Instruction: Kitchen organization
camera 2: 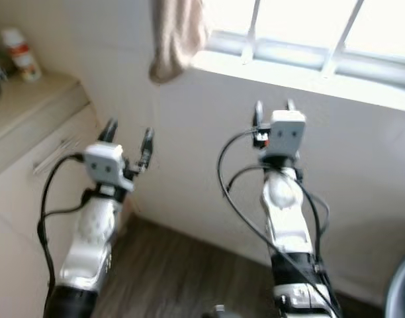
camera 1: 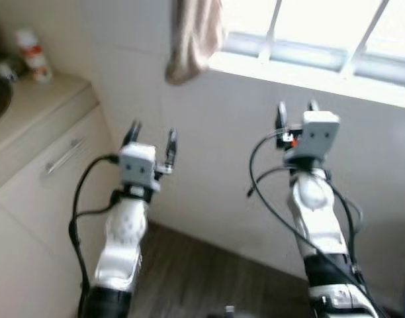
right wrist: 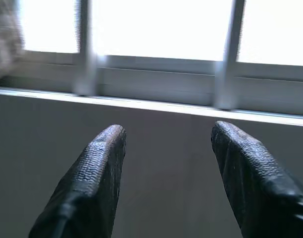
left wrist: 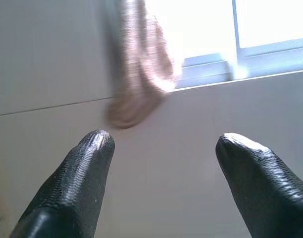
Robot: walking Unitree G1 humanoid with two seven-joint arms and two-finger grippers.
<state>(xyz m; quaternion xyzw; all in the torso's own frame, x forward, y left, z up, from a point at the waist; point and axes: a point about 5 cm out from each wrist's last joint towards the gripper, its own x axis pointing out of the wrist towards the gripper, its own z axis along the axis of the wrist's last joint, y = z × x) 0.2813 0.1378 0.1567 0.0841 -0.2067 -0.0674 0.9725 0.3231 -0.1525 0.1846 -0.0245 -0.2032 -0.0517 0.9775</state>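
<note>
Both arms raised in front of me, facing a white wall w/ a window [camera 1: 321,33] along its top. My left gripper [camera 1: 151,138] is up near the wall, fingers spread apart, nothing between them. My right gripper [camera 1: 296,109] is held higher, just below the window sill [camera 1: 308,76]; fingers also spread, holding nothing (wrist view shows both black fingertips [right wrist: 109,144] w/ a wide gap, sill and window bars beyond).

A beige cloth [camera 1: 192,36] hangs on the wall at the window's left end, above and between the grippers, closer to the left one. Blurred, can't tell what it hangs from.

To my left: a counter [camera 1: 37,109] over a cabinet w/ a bar handle [camera 1: 63,157]. A white bottle w/ red label [camera 1: 34,56] stands at the back of the counter. Dark wood floor [camera 1: 209,278] below.
</note>
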